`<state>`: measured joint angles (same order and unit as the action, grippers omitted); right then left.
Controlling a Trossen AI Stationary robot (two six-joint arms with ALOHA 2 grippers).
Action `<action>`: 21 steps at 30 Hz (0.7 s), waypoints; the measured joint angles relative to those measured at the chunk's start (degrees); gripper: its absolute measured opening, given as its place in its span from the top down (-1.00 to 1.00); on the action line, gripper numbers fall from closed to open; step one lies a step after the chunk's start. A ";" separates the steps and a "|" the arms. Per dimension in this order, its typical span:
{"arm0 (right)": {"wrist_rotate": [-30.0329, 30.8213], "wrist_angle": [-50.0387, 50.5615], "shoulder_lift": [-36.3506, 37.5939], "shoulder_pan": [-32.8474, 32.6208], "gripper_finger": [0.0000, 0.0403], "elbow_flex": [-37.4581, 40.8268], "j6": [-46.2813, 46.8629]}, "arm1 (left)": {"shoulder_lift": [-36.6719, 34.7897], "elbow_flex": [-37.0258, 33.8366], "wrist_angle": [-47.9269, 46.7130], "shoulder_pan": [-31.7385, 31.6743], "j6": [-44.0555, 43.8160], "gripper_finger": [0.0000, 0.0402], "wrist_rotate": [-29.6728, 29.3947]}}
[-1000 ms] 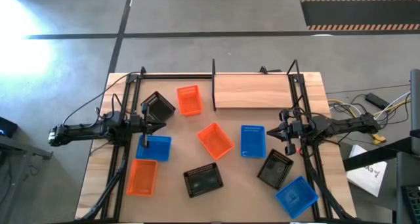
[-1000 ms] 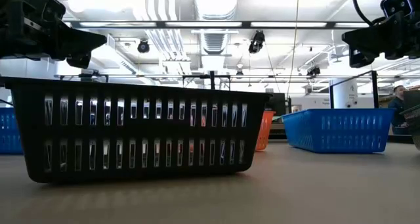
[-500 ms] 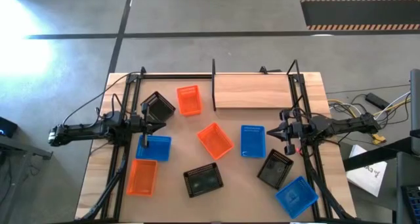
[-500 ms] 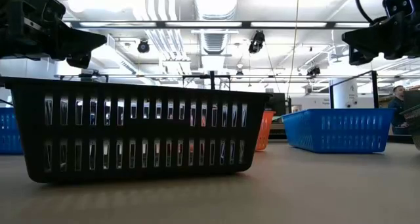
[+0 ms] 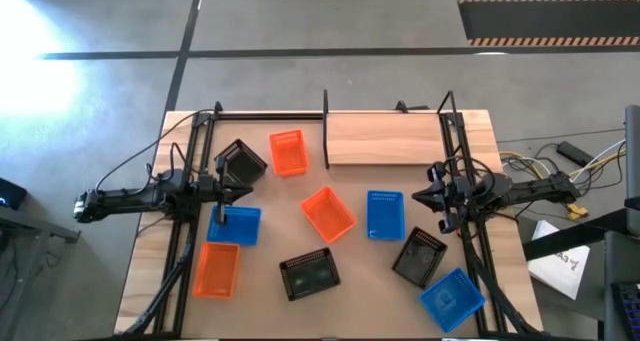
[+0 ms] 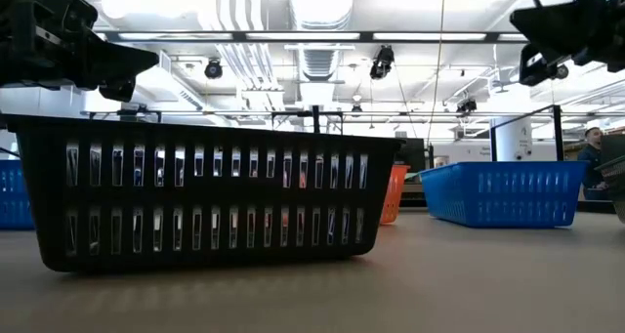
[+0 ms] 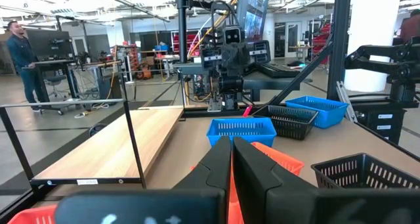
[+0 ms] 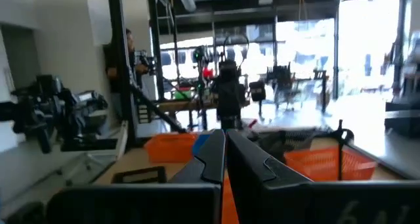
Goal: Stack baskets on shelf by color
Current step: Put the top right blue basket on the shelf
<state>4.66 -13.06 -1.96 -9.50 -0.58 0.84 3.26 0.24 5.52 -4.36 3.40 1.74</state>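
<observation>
Baskets lay scattered over the table with none yet on the shelf [image 5: 385, 138], which stood bare at twelve o'clock of the spread. Near the front edge sat a black basket [image 5: 309, 275], flanked by an orange basket [image 5: 216, 268] at nine o'clock and a blue basket [image 5: 451, 298] at four. Farther back, the right gripper [image 5: 432, 198], fingers pressed together and holding nothing, hung just beside the upright blue basket [image 5: 385, 215], which lay at nine o'clock of its tips, long axis running twelve to six; that arm was plainly the nearer one to it. The left gripper [image 5: 226, 190], also pinched closed and empty, hovered over the gap between a tilted black basket [image 5: 240, 162] and a second blue basket [image 5: 236, 224]. Against the frame a second earlier, the right gripper had risen and swung slightly toward twelve o'clock; the left arm and every basket were unchanged.
</observation>
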 joint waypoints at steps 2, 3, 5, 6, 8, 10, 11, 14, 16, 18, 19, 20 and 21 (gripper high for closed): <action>-0.03 -0.11 0.00 0.00 0.96 -0.04 -4.42 | 0.01 0.00 0.00 -0.01 0.00 1.00 0.00; -0.04 -0.14 -0.02 0.00 0.96 -0.04 -4.97 | 0.01 0.01 -0.01 -0.02 0.00 1.00 0.00; -0.08 -1.18 -0.11 0.00 0.96 -0.04 -3.23 | 0.01 0.00 0.00 0.00 0.00 1.00 0.00; -0.05 -2.14 -0.11 0.02 0.96 -0.04 -2.06 | 0.01 -0.02 -0.02 0.00 0.00 1.00 0.00; 0.97 -4.47 -0.29 0.11 0.96 -0.04 0.00 | 0.01 0.01 -0.01 0.00 0.00 1.00 0.00; 4.97 -6.43 -1.28 0.13 0.96 -0.07 2.39 | 0.01 0.00 0.00 -0.01 0.00 1.00 0.00; 7.33 -6.54 -2.12 0.13 0.96 -0.13 3.23 | 0.01 0.00 -0.02 0.00 0.00 1.00 0.00; 10.94 -5.99 -6.70 0.13 0.96 -0.96 5.63 | 0.01 0.01 0.00 0.00 0.00 1.00 0.00; 12.90 -6.12 -10.86 0.13 0.96 -2.47 6.79 | 0.00 0.01 0.00 -0.01 0.00 1.00 0.00; 15.03 -4.34 -15.67 0.13 0.96 -4.91 7.38 | 0.00 0.01 -0.01 0.00 0.00 1.00 0.00; 16.16 -2.44 -18.06 0.13 0.96 -6.39 7.60 | 0.01 0.01 -0.02 -0.02 0.00 1.00 0.00; 17.09 -0.03 -20.46 0.13 0.95 -8.18 7.69 | 0.01 -0.01 0.00 -0.02 0.00 1.00 0.00; 17.82 2.29 -22.81 0.13 0.95 -10.36 7.74 | 0.00 0.00 -0.02 0.00 0.00 1.00 0.00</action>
<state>22.49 -10.77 -24.77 -9.37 -10.94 8.58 3.26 0.24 5.50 -4.36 3.40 1.74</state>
